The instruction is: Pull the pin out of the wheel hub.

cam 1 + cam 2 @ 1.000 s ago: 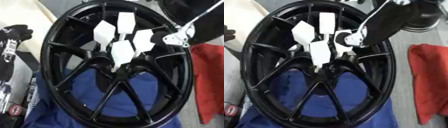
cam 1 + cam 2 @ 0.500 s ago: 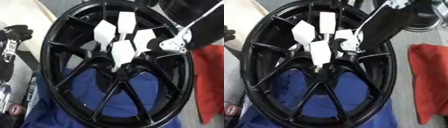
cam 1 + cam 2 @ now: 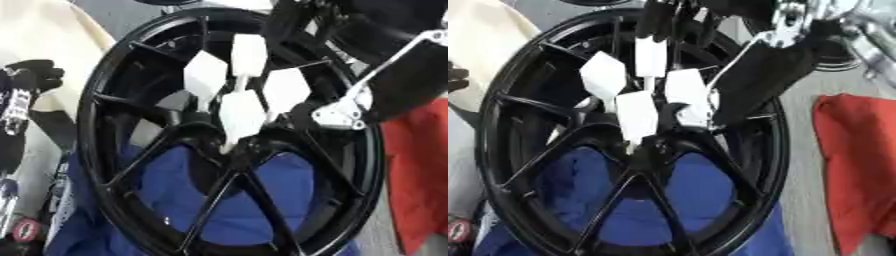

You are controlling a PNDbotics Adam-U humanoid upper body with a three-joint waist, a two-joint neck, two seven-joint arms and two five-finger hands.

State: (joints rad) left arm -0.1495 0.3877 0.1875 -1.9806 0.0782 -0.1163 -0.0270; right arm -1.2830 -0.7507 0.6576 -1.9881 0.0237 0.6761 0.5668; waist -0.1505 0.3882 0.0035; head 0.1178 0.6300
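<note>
A black spoked wheel [image 3: 94, 150] lies on a blue cloth [image 3: 636, 200]. Several white, diamond-shaped pins stand bunched at its hub [image 3: 234, 149]: the top pin [image 3: 651, 56], a left one [image 3: 604, 75], a right one [image 3: 686, 87] and a low middle one [image 3: 636, 116]. My right hand [image 3: 677, 20] comes in from the top right with dark fingers pointing down. Its fingertips sit at the upper end of the top pin, while its thumb [image 3: 754, 85] crosses the rim's right side. My left hand [image 3: 31, 75] shows as a dark shape at the left edge, away from the wheel.
A red cloth [image 3: 859, 160] lies right of the wheel on the grey table. A cream cloth [image 3: 44, 35] is at the upper left. A silver bracket [image 3: 337, 115] on my right hand hangs over the right spokes. Small black and silver parts lie along the left edge.
My right arm has moved only slightly, the thumb still beside the right pin. The pins stand as before.
</note>
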